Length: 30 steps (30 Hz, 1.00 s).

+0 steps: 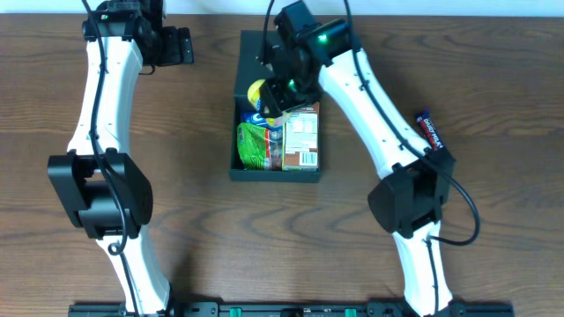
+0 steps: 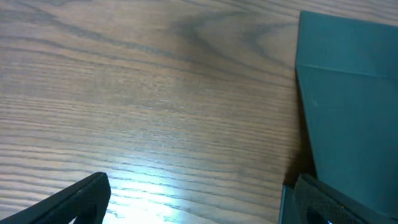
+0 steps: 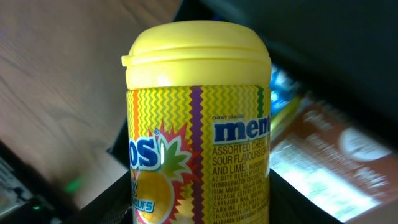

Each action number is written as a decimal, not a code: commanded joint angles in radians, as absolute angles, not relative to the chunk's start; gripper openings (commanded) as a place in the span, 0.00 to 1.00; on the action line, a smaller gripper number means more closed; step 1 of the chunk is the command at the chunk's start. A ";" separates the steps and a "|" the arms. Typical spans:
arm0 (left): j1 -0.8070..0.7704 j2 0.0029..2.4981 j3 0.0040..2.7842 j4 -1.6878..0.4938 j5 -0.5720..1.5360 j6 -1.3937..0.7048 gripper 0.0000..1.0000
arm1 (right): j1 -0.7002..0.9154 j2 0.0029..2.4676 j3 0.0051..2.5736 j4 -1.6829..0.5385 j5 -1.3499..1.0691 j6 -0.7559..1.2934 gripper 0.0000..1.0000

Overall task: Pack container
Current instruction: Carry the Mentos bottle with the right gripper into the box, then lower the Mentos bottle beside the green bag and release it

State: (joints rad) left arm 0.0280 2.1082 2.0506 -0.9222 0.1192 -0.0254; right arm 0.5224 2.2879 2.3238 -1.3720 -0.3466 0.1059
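The container (image 2: 348, 93) lies beside the spread end effector (image 2: 205, 208).

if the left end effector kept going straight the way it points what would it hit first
Probably the bare table; the container sits off to the right of its line, though depth is unclear.

Dark rectangular container (image 1: 277, 174) (flap lid open) sits upright, partly filled.

Packets (image 1: 264, 146) in the container (image 1: 275, 175), bottle (image 3: 199, 124) at its far end, bar (image 1: 430, 132) on the table (image 1: 203, 132) well right.
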 commanded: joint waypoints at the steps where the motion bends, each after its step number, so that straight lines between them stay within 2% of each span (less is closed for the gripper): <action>1: 0.044 2.106 2.043 -0.923 0.105 -0.020 0.95 | 0.554 2.244 2.297 -1.390 -0.325 0.273 0.01; 6: 0.057 2.106 2.043 -0.924 0.106 -0.023 0.96 | 0.587 2.244 2.255 -1.404 -0.232 0.393 0.01; 13: 0.065 2.106 2.043 -0.924 0.155 -0.022 0.95 | 0.617 2.244 2.228 -1.407 -0.206 0.414 0.02; 14: 0.065 2.106 2.043 -0.924 0.155 -0.022 0.96 | 0.619 2.244 2.228 -1.406 -0.205 0.414 0.19; 15: 0.065 2.106 2.043 -0.924 0.154 -0.022 0.96 | 0.620 2.244 2.228 -1.407 -0.202 0.414 0.43; 17: 0.065 2.106 2.043 -0.924 0.155 -0.022 0.95 | 0.620 2.244 2.228 -1.408 -0.197 0.414 0.60; 20: 0.065 2.106 2.043 -0.924 0.154 -0.022 0.95 | 0.620 2.244 2.228 -1.407 -0.183 0.414 0.99; 30: 0.065 2.106 2.043 -0.928 0.154 -0.022 0.96 | 0.619 2.189 2.232 -1.390 -0.024 0.410 0.99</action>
State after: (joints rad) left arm 0.0586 2.1082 2.0506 -0.9234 0.1505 -0.0254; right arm 0.6071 2.2570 2.2295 -1.3960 -0.1127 0.4061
